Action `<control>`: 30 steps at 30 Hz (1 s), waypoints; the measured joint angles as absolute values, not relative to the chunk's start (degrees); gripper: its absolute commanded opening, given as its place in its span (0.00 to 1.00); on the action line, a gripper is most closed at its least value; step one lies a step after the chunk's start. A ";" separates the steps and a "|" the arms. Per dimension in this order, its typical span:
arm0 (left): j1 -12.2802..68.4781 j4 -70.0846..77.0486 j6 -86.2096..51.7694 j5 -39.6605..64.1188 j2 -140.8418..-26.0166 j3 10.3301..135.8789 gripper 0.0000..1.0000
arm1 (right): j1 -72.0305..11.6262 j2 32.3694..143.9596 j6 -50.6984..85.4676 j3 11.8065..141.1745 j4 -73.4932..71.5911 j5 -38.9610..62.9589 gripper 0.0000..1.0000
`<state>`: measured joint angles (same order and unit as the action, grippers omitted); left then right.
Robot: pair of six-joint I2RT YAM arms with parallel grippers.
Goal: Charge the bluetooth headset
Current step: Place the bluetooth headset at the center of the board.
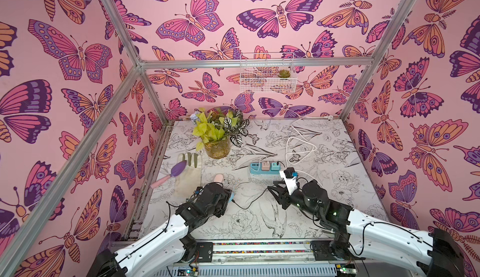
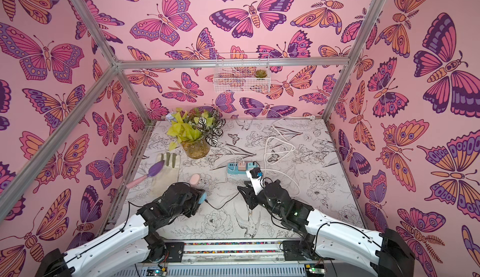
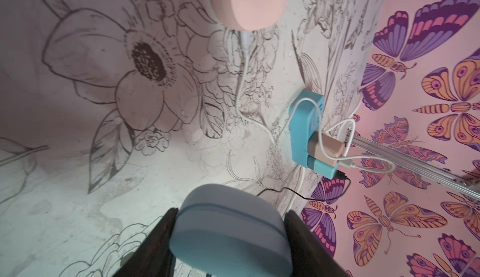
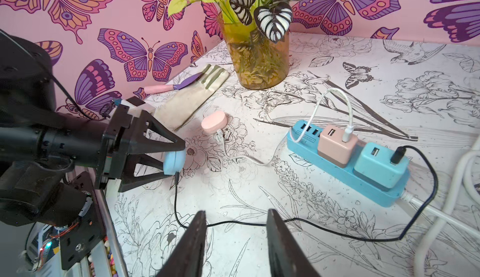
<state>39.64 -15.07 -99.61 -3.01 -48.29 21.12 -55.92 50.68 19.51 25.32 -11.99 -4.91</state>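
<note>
Blue headset case (image 3: 228, 226): near the table's front, seemingly just above its surface, pinched by the left gripper (image 4: 174, 161) with its lower edge facing the cable.
Left grip: fingers clamped on the case's two narrow ends, likely to brace it against a plug's push.
Black cable (image 4: 337, 232): runs from the blue charger (image 4: 376, 167) on the power strip (image 4: 337, 174). Its plug (image 4: 177, 178) meets the case's lower edge; whether it is fully seated cannot be told.
Right gripper (image 4: 237, 213): fingers moderately parted, holding nothing, hovering well above the cable's slack.
Pink case (image 4: 214, 125): lies on the table, joined by a white cable (image 4: 249, 160) to the pink charger (image 4: 336, 145).
Glass jar (image 4: 259, 62): upright at the back, holding yellow-green and striped leaves (image 4: 272, 18) over brown filling.
Wire basket (image 1: 249, 87): hangs on the back wall, holding one small succulent (image 1: 284, 73).
</note>
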 measured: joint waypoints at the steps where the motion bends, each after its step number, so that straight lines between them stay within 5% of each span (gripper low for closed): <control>1: 39.64 -15.07 -99.74 -3.07 -48.77 20.86 0.01 | -55.92 50.68 19.59 25.32 -11.99 -4.89 0.41; 6: 39.62 -14.85 -100.77 -3.49 -51.81 20.27 0.05 | -55.92 50.65 20.23 25.23 -12.01 -4.89 0.41; 19: 38.92 -11.55 -100.60 -3.84 -58.81 20.25 0.61 | -55.92 50.65 21.19 24.56 -12.03 -4.93 0.41; 30: 38.57 -8.91 -95.70 -3.22 -62.11 22.06 0.82 | -55.92 49.78 21.15 24.47 -11.84 -5.37 0.42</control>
<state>38.57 -8.91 -95.70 -3.22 -62.11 22.06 -55.92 49.78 21.15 24.47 -11.84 -5.37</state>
